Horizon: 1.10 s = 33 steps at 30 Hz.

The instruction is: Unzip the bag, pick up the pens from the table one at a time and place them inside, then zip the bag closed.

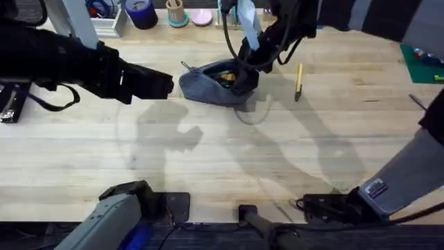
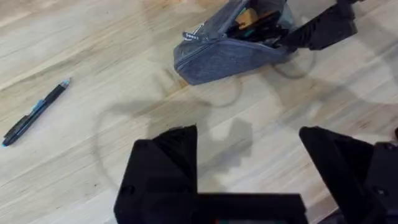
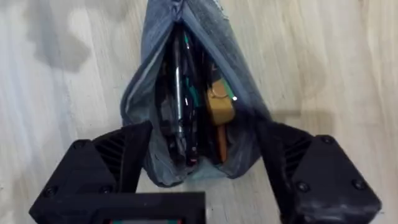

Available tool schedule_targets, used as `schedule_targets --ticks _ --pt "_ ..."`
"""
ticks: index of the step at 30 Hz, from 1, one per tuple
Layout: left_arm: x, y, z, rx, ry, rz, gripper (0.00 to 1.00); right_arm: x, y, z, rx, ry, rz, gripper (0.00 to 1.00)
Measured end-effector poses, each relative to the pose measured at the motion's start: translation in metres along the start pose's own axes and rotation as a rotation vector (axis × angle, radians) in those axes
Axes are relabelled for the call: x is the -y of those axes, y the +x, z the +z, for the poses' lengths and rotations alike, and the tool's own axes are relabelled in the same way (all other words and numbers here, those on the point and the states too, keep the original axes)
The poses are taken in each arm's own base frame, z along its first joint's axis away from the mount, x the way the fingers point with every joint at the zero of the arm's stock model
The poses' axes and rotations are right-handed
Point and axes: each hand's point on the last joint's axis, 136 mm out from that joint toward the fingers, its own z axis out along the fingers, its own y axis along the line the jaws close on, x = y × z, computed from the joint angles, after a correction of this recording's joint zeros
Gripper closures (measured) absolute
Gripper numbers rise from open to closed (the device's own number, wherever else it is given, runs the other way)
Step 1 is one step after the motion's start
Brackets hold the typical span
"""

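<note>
The blue-grey bag (image 1: pixel 211 85) lies unzipped at the far middle of the table (image 1: pixel 208 160). Its mouth gapes, and several pens and an orange piece show inside the bag (image 3: pixel 186 106). My right gripper (image 1: pixel 247 75) is open at the bag's right end, and in its wrist view the right gripper (image 3: pixel 204 134) has one finger on each side of the fabric. My left gripper (image 1: pixel 166 85) hovers open just left of the bag, with nothing between the fingers of the left gripper (image 2: pixel 245 134). A yellow pen (image 1: pixel 299 80) lies right of the bag. A dark pen (image 2: pixel 34 112) rests on the wood, apart from the bag (image 2: pixel 230 46).
Along the far edge stand a dark blue cup (image 1: pixel 141 12), a wooden holder (image 1: pixel 175 12) and a pink item (image 1: pixel 202 17). A green mat (image 1: pixel 422 64) lies at the far right. The near half of the wood is bare.
</note>
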Motion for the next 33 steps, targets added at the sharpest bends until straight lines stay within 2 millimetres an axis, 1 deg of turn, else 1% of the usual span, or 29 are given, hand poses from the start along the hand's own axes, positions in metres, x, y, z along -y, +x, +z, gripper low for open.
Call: schedule_targets --ticks 4,7,11,18,23,27,33 --pt "0.000 0.000 0.000 0.001 -0.001 0.001 0.005 -0.001 -0.009 -0.015 0.011 0.017 -0.010 0.006" --pt "0.000 -0.001 0.000 0.003 -0.002 0.002 0.006 -0.003 -0.021 -0.031 0.036 0.043 -0.031 0.006" --pt "0.000 -0.001 0.000 0.002 -0.001 0.002 0.006 -0.005 -0.030 -0.052 0.051 0.085 -0.036 0.006" --pt "0.000 -0.001 0.000 0.003 -0.002 0.002 0.005 0.000 -0.032 -0.074 0.037 0.175 0.043 0.006" --pt "0.000 -0.001 0.000 0.003 -0.002 0.002 0.005 0.001 -0.033 -0.095 0.032 0.252 0.097 0.006" --pt "0.000 -0.001 0.000 0.003 -0.002 0.002 0.005 0.000 -0.031 -0.114 0.020 0.314 0.149 0.006" --pt "0.000 -0.001 0.000 0.003 -0.002 0.002 0.006 -0.006 -0.033 -0.135 0.044 0.361 0.224 0.005"
